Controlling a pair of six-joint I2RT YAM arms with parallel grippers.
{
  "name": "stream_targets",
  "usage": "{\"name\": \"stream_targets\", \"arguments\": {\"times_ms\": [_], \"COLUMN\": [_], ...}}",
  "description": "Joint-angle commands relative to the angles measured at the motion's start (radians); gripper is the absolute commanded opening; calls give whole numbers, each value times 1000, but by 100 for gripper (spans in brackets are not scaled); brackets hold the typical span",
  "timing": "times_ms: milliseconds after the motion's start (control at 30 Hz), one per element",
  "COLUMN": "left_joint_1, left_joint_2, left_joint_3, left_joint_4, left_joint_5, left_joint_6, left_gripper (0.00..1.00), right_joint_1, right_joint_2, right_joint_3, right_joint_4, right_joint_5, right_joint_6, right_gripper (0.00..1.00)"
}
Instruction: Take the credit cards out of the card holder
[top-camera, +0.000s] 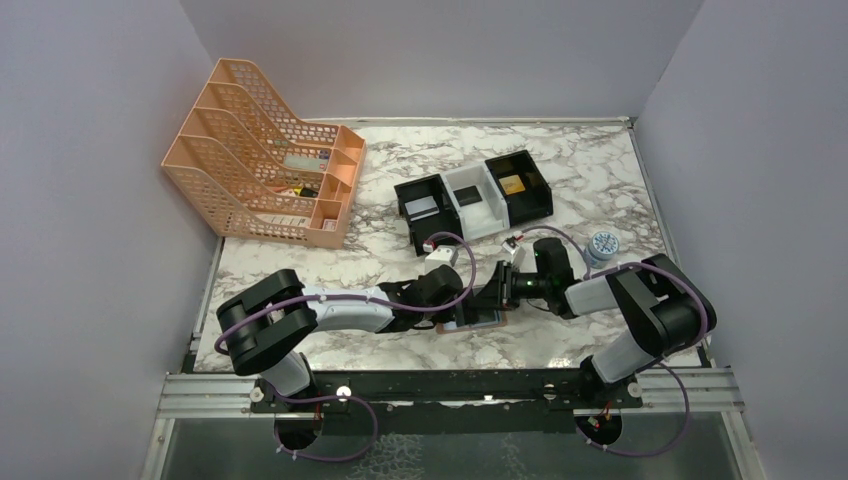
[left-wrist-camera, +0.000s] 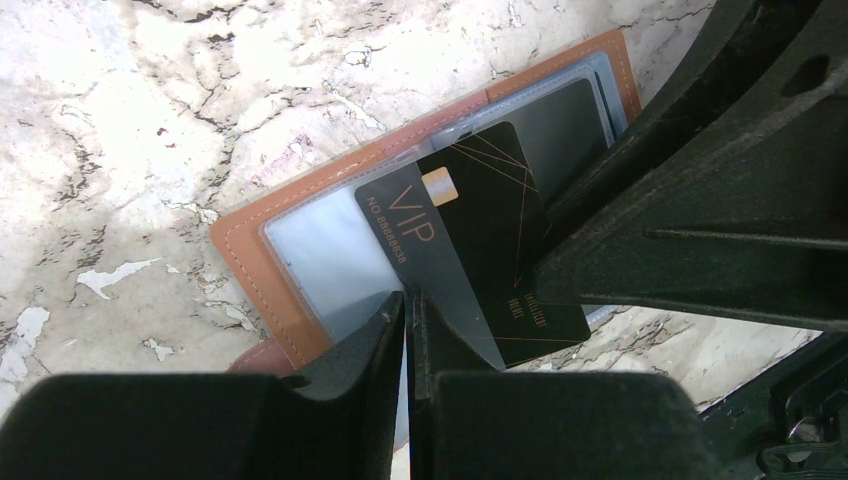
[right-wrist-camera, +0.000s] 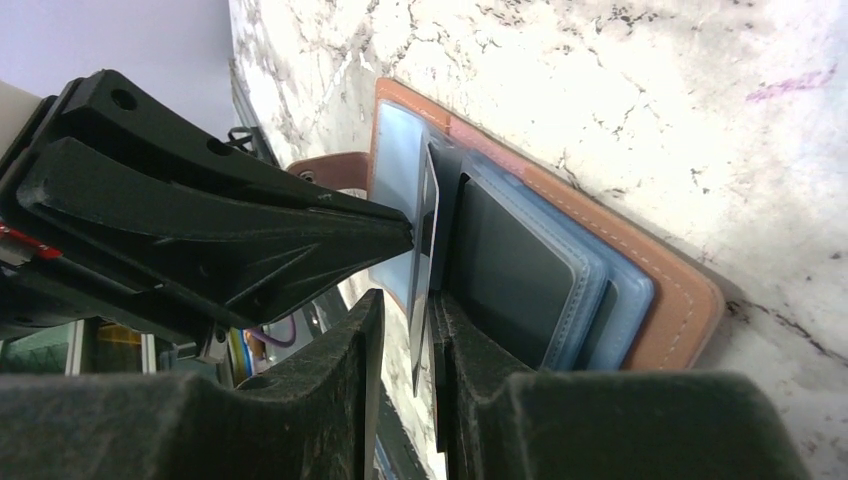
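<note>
The tan leather card holder (top-camera: 470, 322) lies open on the marble between both arms, its pale blue lining up (left-wrist-camera: 250, 260) (right-wrist-camera: 680, 300). A black credit card (left-wrist-camera: 480, 200) marked VIP sticks partway out of a clear pocket leaf. My left gripper (left-wrist-camera: 407, 300) is shut on the edge of that leaf. In the right wrist view the card (right-wrist-camera: 424, 290) stands edge-on between the fingers of my right gripper (right-wrist-camera: 405, 300). It rests against the right finger, with a gap on the left side. A dark card sits in the pocket behind.
An orange mesh file rack (top-camera: 265, 150) stands at the back left. Black and white box trays (top-camera: 475, 195) sit behind the grippers, with a small round container (top-camera: 603, 245) to their right. The holder's brown tab (right-wrist-camera: 325, 170) points toward my left arm.
</note>
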Motion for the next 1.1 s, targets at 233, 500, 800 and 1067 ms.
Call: {"name": "stream_targets", "arguments": {"times_ms": [233, 500, 800, 1067], "left_joint_1": [1, 1, 2, 2], "left_joint_2": [48, 40, 29, 25], "left_joint_3": [-6, -9, -7, -4], "left_joint_4": [-60, -74, -97, -105], "left_joint_5": [32, 26, 5, 0], "left_joint_6": [12, 15, 21, 26], "left_gripper": [9, 9, 9, 9], "right_joint_1": [24, 36, 36, 35], "right_joint_2": [43, 85, 65, -62], "right_joint_3": [21, 66, 87, 108], "right_joint_4": [22, 14, -82, -232], "right_joint_5": [-10, -16, 13, 105], "right_joint_6": [-28, -23, -73, -115], "right_gripper": [19, 16, 1, 1]}}
